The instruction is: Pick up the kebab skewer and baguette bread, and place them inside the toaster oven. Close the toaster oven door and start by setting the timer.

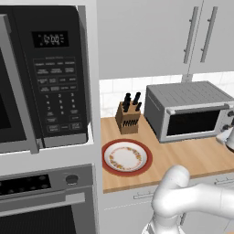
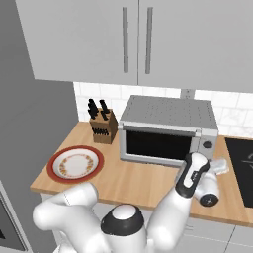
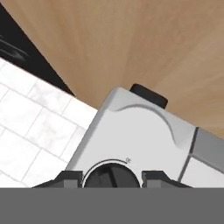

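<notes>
The grey toaster oven [image 1: 187,109] [image 2: 168,128] stands on the wooden counter against the tiled wall. Its door [image 1: 192,122] [image 2: 158,145] is up and closed, dark glass facing me. My gripper [image 2: 219,166] [image 1: 228,137] reaches the oven's right end at the control panel. In the hand view the gripper [image 3: 112,179] has its two tips on either side of a round dark knob [image 3: 109,169] on the oven's pale front panel [image 3: 131,131], open, not shut on it. The kebab skewer and the baguette bread are hidden.
A red-rimmed plate [image 1: 107,169] [image 2: 54,170] lies on the counter left of the oven, with a knife block [image 1: 128,116] [image 2: 103,126] behind it. A black microwave [image 1: 45,77] and a wall oven [image 1: 41,201] stand at the left. A dark cooktop [image 2: 242,163] lies to the right.
</notes>
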